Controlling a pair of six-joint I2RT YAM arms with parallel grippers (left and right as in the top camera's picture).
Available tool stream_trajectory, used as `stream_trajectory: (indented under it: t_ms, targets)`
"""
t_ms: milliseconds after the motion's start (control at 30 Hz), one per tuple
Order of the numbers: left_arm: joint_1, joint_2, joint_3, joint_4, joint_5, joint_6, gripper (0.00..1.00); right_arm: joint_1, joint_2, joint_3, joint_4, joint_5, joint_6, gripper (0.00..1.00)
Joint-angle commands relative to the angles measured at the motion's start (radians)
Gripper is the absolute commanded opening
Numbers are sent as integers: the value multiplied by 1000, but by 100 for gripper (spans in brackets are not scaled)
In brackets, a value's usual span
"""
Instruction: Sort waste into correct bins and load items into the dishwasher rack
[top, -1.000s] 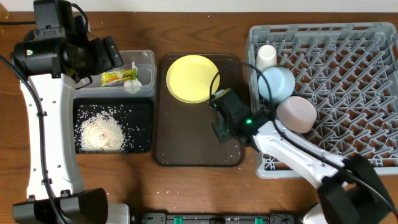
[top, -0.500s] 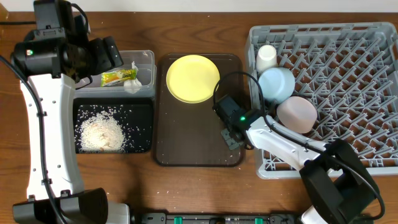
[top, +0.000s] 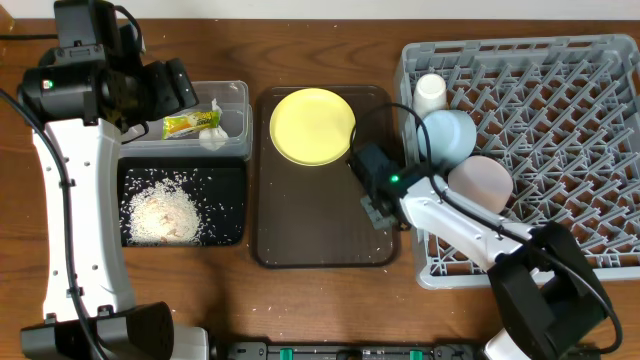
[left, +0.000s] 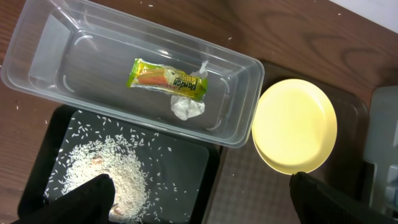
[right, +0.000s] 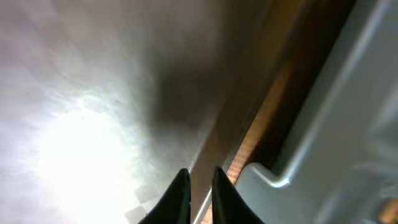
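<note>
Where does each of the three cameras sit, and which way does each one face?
Overhead: fixed above the table, facing straight down; both arms show, with left gripper and right gripper.
Left wrist: high over the clear tub, facing down; its wide-apart fingertips show at the bottom corners.
Right wrist: low, close above the brown tray beside the rack; its two nearly touching fingertips show.
Shared: overhead and left wrist both show the yellow plate.
</note>
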Motion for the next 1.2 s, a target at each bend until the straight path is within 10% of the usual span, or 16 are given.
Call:
stream_trajectory:
  t_ms: [0,267,500,1167]
  targets:
    - [4,-2,13,-3,-12,-13,93,-1,-3,149,-77,-6,-27,15]
    - [4,-2,13,-3,-12,-13,93,-1,-4,489,-562,64,-79,27]
    - [4,-2,13,-3,-12,-13,93,-3,-3,488,-860,278,139,61]
    - [4,-2,13,-3,-12,-13,93,-124,-3,168,-668,533,226,94]
